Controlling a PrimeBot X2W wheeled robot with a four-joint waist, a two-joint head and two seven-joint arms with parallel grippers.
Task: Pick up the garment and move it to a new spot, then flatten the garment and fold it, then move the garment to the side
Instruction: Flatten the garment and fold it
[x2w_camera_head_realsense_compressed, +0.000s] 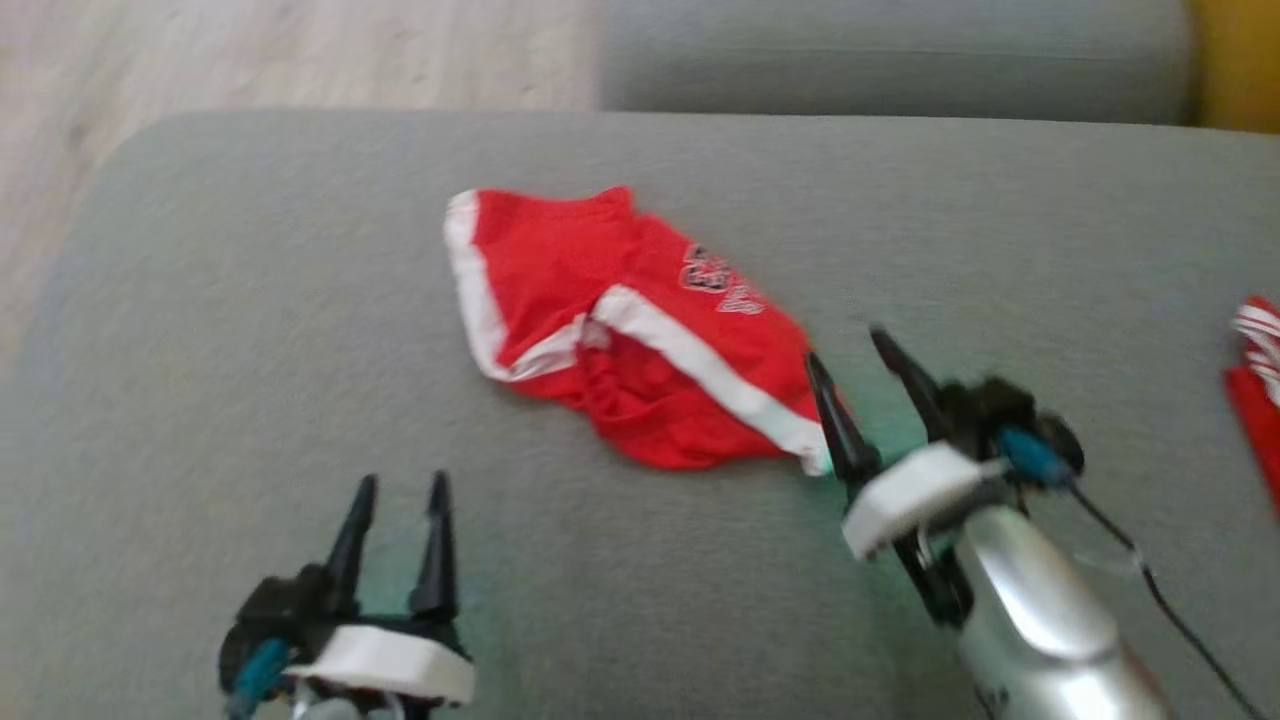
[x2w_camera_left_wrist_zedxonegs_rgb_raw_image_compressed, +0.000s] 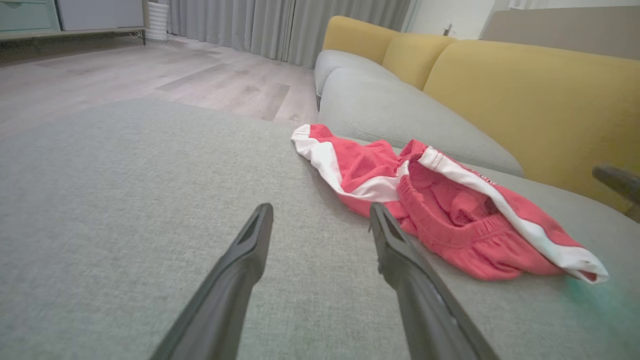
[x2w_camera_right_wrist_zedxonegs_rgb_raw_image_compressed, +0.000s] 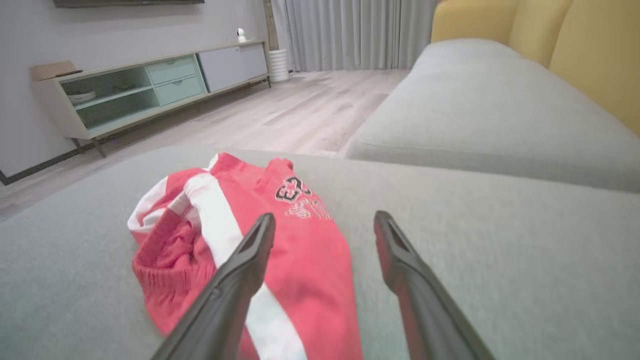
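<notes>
In the head view, the shorts (x2w_camera_head_realsense_compressed: 640, 320) are lying crumpled near the middle of the grey sofa cushion (x2w_camera_head_realsense_compressed: 250, 350), red with white stripes. The right gripper (x2w_camera_head_realsense_compressed: 845, 347) is hovering at about four o'clock from them, fingers spread and holding nothing, its nearer finger just beside the white-tipped corner of the cloth. The left gripper (x2w_camera_head_realsense_compressed: 402, 482) is sitting well apart at about seven o'clock, also spread and empty. Another red-and-white cloth (x2w_camera_head_realsense_compressed: 1255, 370) is showing at the three o'clock edge.

In the left wrist view, the left gripper (x2w_camera_left_wrist_zedxonegs_rgb_raw_image_compressed: 321, 207) is pointing over bare cushion with its fingers wide, and the shorts (x2w_camera_left_wrist_zedxonegs_rgb_raw_image_compressed: 440, 210) are lying towards two o'clock, the gathered elastic waistband gaping towards the camera. A yellow backrest (x2w_camera_left_wrist_zedxonegs_rgb_raw_image_compressed: 525, 85) is rising behind.

In the right wrist view, the right gripper (x2w_camera_right_wrist_zedxonegs_rgb_raw_image_compressed: 325, 216) is standing open above the shorts (x2w_camera_right_wrist_zedxonegs_rgb_raw_image_compressed: 300, 240), its left finger crossing the red cloth and white stripe while the other is over bare cushion. A print (x2w_camera_right_wrist_zedxonegs_rgb_raw_image_compressed: 295, 192) is showing at about eleven o'clock from the fingertips: bold dark outlined characters with a paler line beneath, too small and skewed to be read with confidence.

The cloth is looking thin, light and limp, so it will probably sag and bunch when lifted. Pinching the waistband or the nearby striped corner seems the soundest hold; a shallow pinch on a single layer could be slipping free.
</notes>
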